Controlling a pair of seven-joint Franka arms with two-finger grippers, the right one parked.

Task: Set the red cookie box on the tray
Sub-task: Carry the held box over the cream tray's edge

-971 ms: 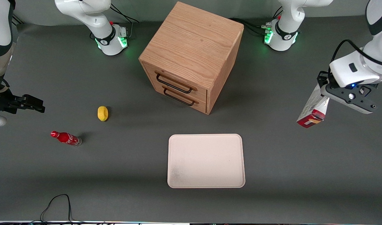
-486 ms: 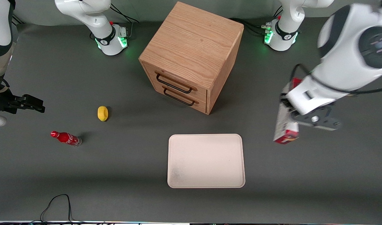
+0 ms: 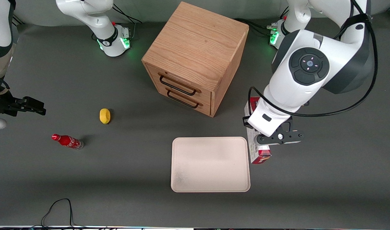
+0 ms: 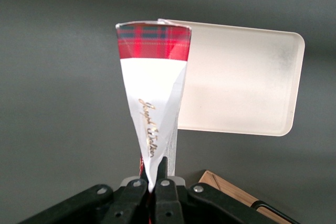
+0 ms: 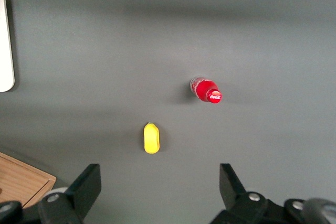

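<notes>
The left arm's gripper (image 3: 256, 138) is shut on the red cookie box (image 3: 260, 156) and holds it in the air, roughly level. The box sits just beside the tray's (image 3: 210, 164) short edge, on the working arm's side, and the arm covers most of it in the front view. In the left wrist view the box (image 4: 152, 103) shows a red tartan end and a white face with gold script, pinched between the black fingers of the gripper (image 4: 156, 170). The cream tray (image 4: 241, 82) lies flat below it with nothing on it and a faint smudge in one corner.
A wooden two-drawer cabinet (image 3: 195, 54) stands farther from the front camera than the tray, its corner (image 4: 231, 192) close to the gripper. A small red cola bottle (image 3: 67, 141) and a yellow object (image 3: 104, 115) lie toward the parked arm's end. A black cable (image 3: 57, 207) loops at the near table edge.
The left arm has carried the box from the working arm's end of the table toward the tray and nearer the front camera. The box has turned. The grip has stayed shut.
</notes>
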